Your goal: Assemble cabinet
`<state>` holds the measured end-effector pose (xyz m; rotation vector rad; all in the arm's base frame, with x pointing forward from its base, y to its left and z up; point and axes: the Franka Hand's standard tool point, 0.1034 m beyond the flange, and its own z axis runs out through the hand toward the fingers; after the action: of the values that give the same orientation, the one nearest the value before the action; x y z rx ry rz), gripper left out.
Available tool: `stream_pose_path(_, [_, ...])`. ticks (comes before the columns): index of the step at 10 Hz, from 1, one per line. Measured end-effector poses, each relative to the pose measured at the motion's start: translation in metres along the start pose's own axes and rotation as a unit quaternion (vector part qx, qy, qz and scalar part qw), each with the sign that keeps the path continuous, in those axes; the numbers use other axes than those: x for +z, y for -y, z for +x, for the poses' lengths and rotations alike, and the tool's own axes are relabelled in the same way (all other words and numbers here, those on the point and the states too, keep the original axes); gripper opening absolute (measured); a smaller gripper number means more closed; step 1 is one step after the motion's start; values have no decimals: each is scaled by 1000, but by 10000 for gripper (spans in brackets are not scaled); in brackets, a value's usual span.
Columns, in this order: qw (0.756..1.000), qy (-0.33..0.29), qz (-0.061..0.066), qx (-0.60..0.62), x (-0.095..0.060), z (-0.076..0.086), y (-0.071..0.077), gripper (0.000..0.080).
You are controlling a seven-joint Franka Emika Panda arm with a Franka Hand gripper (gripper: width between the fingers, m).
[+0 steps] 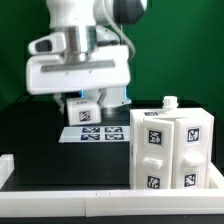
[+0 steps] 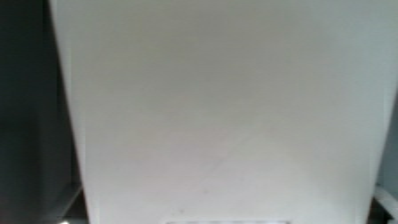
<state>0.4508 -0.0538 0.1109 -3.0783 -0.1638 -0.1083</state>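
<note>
Cabinet: the large white boxy plastic cabinet body (image 1: 170, 150) stands upright on the black counter (image 1: 40, 150), at the exterior view's right and near the front edge.
Cabinet face: two white panels, each carrying two square black-and-white tags.
Cabinet top: a small white knob (image 1: 168, 102) sticks up from it.
Loose part: a small white tagged block (image 1: 82, 113) sits directly under the arm, well apart from the cabinet body. Whether it rests on the counter cannot be told.
Wrist view: a plain flat white surface (image 2: 222, 110) fills nearly the whole frame, with dark strips at its sides. Which part it is cannot be told.
Fingers: the fingers (image 1: 86, 104) are at either side of the small block. The arm's bulk and the block partly hide them, but they are closed on the block, holding it.
Marker board: the thin flat white marker board (image 1: 95, 132) lies between the small block and the cabinet body.
Arm: the white robot arm (image 1: 78, 60) blocks the scene behind it.
Edging: a low white rail (image 1: 100, 205) runs along the counter's front.
Backdrop: a green wall (image 1: 190, 50).
</note>
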Motion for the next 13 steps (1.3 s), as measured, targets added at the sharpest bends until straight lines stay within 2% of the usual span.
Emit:
stream_pose_path(1, [1000, -2, 4, 6, -12, 13, 12, 543])
stream_pose_path(3, [999, 2, 4, 49, -31, 46, 39, 543])
stream_pose_path(4, [999, 4, 6, 49, -27, 59, 47, 543])
stream_pose_path(5, [999, 19, 7, 40, -11, 56, 49, 543])
stream_pose_path(6, [999, 23, 8, 41, -7, 55, 49, 543])
stream_pose_path(9, [999, 23, 8, 41, -8, 55, 49, 543])
stream_pose_path(10, [999, 30, 12, 37, -18, 61, 52, 543])
stream_pose_path(13, [999, 24, 22, 36, -57, 108, 78, 543])
